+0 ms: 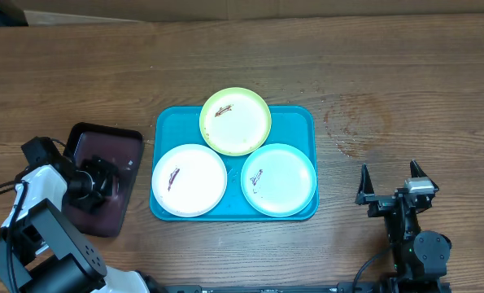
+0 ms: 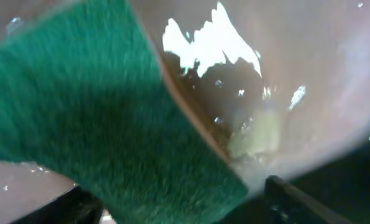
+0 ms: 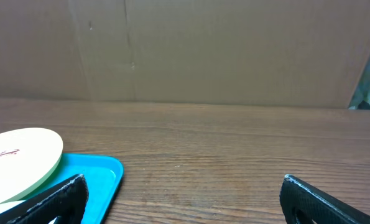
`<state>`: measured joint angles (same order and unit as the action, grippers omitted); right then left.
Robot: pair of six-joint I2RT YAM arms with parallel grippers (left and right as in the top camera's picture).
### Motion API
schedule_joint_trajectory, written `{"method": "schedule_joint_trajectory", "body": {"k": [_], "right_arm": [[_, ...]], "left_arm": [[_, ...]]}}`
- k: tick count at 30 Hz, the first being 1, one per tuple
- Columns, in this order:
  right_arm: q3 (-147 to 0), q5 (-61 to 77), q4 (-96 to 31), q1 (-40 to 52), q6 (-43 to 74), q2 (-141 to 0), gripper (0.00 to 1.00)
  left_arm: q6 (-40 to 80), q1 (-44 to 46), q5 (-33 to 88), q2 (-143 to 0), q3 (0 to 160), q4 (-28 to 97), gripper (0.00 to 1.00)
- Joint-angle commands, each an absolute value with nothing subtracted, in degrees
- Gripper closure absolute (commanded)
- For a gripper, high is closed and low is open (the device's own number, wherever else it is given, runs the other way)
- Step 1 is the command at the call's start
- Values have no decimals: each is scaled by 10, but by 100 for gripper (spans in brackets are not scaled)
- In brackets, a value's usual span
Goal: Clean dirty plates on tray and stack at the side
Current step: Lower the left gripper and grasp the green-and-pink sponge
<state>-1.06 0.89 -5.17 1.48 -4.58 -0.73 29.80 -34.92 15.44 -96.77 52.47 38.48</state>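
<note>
The turquoise tray (image 1: 303,115) holds three plates, each with a dark smear: a yellow-green one (image 1: 235,122) at the back, a white one (image 1: 189,179) front left, and a teal-rimmed white one (image 1: 279,179) front right. My left gripper (image 1: 103,181) hangs over a dark maroon tray (image 1: 95,145) left of them. In the left wrist view a green sponge (image 2: 110,106) lies between its fingers (image 2: 178,205), with a small gap at the right finger. My right gripper (image 1: 390,175) stands open over bare table right of the tray, nothing between its fingers (image 3: 183,186).
The maroon tray's surface (image 2: 309,56) is wet and glossy under the sponge. In the right wrist view the turquoise tray's corner (image 3: 97,174) and the yellow-green plate (image 3: 23,155) show at the left. A cardboard wall (image 3: 203,50) backs the wooden table.
</note>
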Motion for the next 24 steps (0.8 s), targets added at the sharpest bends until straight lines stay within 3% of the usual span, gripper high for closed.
{"method": "schedule_joint_trajectory", "body": {"k": [1,3,6,8,13,20,24], "right_arm": [[-5,7,-48,12,-48,-3,0],[-5,7,-48,12,-48,-3,0],[-5,7,-48,12,-48,-3,0],[-5,7,-48,12,-48,-3,0],[-5,7,-48,12,-48,-3,0],[-5,7,-48,12,-48,-3,0],[-5,7,-48,12,-48,-3,0]], "left_arm": [[298,-348,174,-978,515,401,24],[298,-348,164,-978,515,401,19],[301,-348,123,-978,515,396,3],[309,-348,87,-978,515,389,0],[335,-348,43,-978,515,374,0],[465,-348,53,-978,515,377,0],[485,-347,96,-978,515,379,22]]}}
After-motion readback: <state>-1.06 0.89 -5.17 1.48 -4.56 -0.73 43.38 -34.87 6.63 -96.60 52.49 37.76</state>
